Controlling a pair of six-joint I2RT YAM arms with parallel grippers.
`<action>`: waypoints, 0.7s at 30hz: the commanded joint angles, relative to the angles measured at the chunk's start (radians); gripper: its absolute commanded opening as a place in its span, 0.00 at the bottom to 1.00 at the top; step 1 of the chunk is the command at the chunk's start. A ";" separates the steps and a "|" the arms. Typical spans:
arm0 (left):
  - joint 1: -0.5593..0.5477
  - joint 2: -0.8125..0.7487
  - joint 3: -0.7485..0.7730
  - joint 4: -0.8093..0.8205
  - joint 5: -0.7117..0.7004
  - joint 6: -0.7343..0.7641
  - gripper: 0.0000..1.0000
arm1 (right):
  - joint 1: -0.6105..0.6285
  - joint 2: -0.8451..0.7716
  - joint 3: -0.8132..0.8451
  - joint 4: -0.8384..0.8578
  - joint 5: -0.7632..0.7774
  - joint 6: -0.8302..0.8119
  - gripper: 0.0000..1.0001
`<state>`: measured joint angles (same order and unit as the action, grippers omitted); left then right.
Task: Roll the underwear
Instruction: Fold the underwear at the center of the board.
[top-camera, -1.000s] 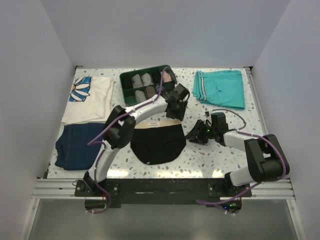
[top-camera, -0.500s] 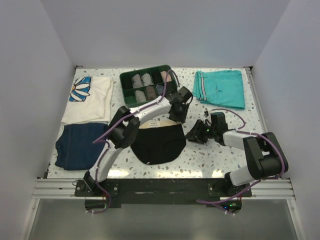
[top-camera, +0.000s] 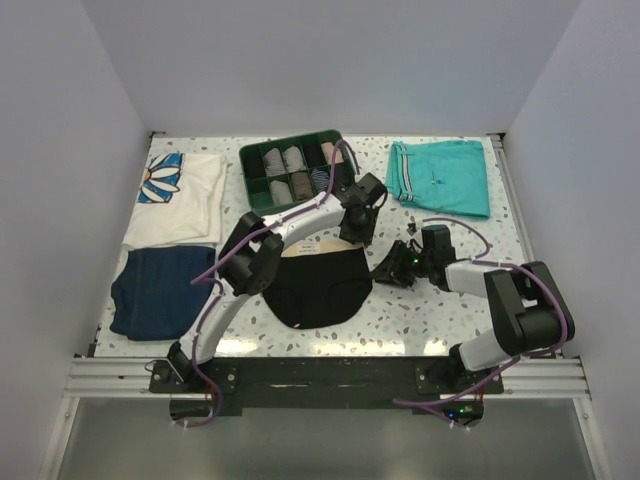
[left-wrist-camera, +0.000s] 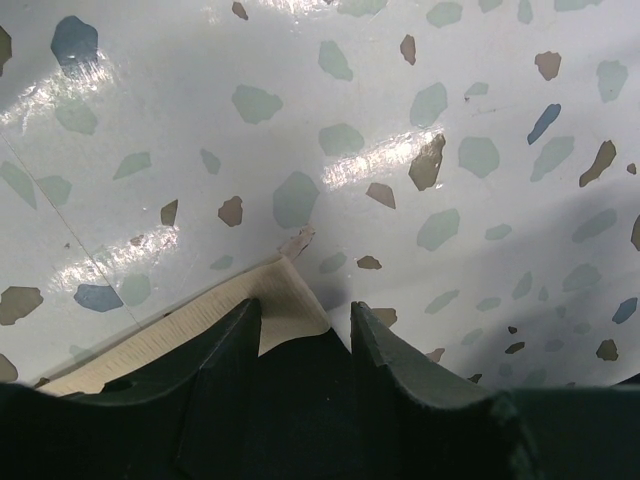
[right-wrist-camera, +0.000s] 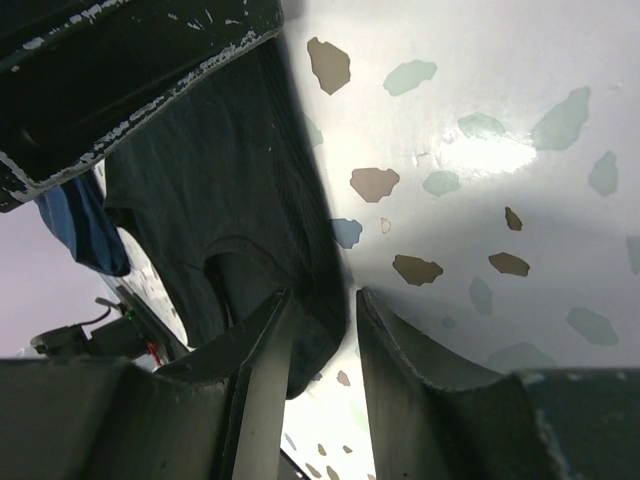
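**Both grippers at the underwear's right edge, jaws apart**

On the far left of the terrazzo table (top-camera: 400, 312) lies a folded white T-shirt with a daisy print (top-camera: 178, 197). A navy blue folded garment (top-camera: 155, 290) sits just in front of it. A green compartment tray (top-camera: 262, 195) of small rolls stands at the back, left of centre. The left arm arcs just in front of the tray and hides part of the underwear's waistband.

The underwear (top-camera: 315, 290) lies flat near the middle of the table, between the 2 arms. It is black, with a beige waistband along its far edge.

The left gripper (top-camera: 352, 232) points down at the waistband's far right corner. In the wrist view its 2 fingers (left-wrist-camera: 230, 350) stand apart, with the beige corner and black fabric in the gap. The right gripper (top-camera: 384, 272) lies low at the right side edge. Its jaws also stand apart, with the black hem (right-wrist-camera: 300, 260) running between them.

Folded teal shorts (top-camera: 440, 177) lie at the far right, well apart from the underwear.
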<state>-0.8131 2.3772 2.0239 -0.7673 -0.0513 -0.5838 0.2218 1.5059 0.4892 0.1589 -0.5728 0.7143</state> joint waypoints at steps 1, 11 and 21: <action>-0.003 0.020 0.015 -0.007 -0.009 -0.013 0.46 | 0.002 0.046 -0.023 -0.019 -0.001 -0.038 0.35; -0.004 0.027 -0.004 -0.003 -0.004 -0.011 0.46 | 0.008 0.088 -0.008 -0.024 -0.018 -0.050 0.34; -0.003 0.047 -0.001 -0.009 0.004 0.001 0.21 | 0.008 0.120 -0.005 0.001 -0.042 -0.056 0.15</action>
<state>-0.8124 2.3829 2.0235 -0.7681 -0.0544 -0.5827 0.2222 1.5894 0.4946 0.2104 -0.6575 0.7059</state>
